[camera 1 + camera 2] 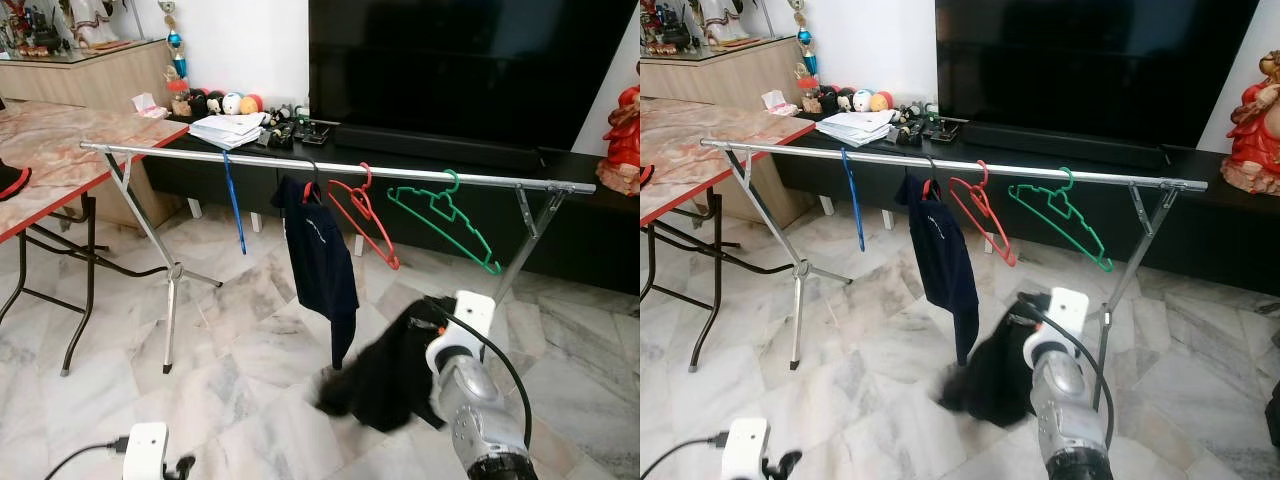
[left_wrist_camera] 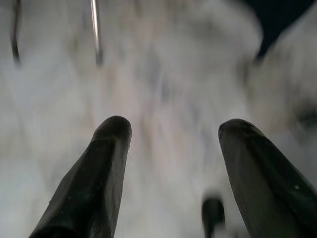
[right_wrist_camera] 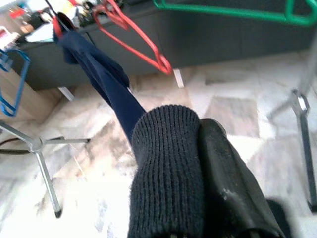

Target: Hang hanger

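Note:
A silver clothes rail (image 1: 340, 168) stands across the room. On it hang a blue hanger (image 1: 233, 205), a navy shirt (image 1: 320, 260) on a hanger, a red hanger (image 1: 365, 215) and a green hanger (image 1: 445, 220). My right gripper (image 3: 198, 130) is shut on a black knit garment (image 1: 385, 375), held low in front of the rail, below the red and green hangers. The garment's ribbed cuff (image 3: 166, 168) covers one finger. My left gripper (image 2: 173, 130) hangs low at the left, open, over the marble floor.
A folding table (image 1: 60, 150) with a red edge stands at the left. Behind the rail runs a low dark TV bench (image 1: 420, 150) with papers and small toys, under a big television (image 1: 460, 60). The rail's legs (image 1: 170, 290) spread over the floor.

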Controlling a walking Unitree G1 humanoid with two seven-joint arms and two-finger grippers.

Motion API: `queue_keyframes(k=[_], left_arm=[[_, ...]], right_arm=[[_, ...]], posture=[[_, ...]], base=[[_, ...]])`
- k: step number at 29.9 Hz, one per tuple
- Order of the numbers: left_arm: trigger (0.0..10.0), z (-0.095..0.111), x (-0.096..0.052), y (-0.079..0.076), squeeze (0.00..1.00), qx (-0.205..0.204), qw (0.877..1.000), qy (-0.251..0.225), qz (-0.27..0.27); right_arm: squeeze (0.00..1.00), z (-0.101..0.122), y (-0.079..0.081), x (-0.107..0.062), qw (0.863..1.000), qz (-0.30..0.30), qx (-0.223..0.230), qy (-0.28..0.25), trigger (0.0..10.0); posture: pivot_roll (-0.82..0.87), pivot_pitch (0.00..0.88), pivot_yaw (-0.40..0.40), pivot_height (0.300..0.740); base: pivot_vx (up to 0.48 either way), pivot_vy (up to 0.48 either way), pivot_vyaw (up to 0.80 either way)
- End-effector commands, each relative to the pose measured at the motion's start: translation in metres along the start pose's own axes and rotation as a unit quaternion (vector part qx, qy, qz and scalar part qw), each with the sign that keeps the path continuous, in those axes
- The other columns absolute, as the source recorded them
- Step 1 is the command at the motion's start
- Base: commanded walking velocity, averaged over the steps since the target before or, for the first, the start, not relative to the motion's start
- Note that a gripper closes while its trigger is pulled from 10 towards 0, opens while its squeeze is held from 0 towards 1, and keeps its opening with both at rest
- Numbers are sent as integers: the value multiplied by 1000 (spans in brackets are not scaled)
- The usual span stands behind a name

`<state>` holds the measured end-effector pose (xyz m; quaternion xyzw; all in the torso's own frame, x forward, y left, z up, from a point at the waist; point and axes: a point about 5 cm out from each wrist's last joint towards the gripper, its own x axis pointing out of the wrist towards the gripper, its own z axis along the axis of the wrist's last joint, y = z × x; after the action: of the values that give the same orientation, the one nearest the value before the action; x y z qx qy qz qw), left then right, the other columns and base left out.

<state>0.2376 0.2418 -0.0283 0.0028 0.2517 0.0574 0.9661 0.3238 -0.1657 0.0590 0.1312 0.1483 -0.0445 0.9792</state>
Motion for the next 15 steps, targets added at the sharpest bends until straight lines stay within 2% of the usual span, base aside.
queue_keyframes(k=[1,3,4,7,11,15], left_arm=[[10000,38,7,2,0,4,996,-93,-3],[10000,55,8,-3,0,10,990,-138,-8],[10000,68,7,-11,0,14,985,-173,-13],[10000,81,3,-25,0,15,977,-211,-24],[10000,83,-1,-33,0,24,973,-226,-32],[10000,86,-4,-41,0,13,973,-228,-39]], right_arm=[[0,-3,0,-1,1000,7,-7,-5,10000],[0,-11,-2,-3,1000,10,-15,8,10000],[0,-18,-5,-4,1000,10,-11,16,10000],[0,-24,-7,-6,1000,8,-7,22,10000],[0,-24,-7,-7,1000,10,-11,17,10000],[0,-17,-7,-5,999,18,-32,2,10000]], posture=[[73,0,64,740],[76,0,56,740],[81,0,51,740],[72,0,50,740],[65,0,46,740],[52,0,33,740]], base=[[0,0,0],[0,0,0],[0,0,0],[0,0,0],[0,0,0],[0,0,0]])
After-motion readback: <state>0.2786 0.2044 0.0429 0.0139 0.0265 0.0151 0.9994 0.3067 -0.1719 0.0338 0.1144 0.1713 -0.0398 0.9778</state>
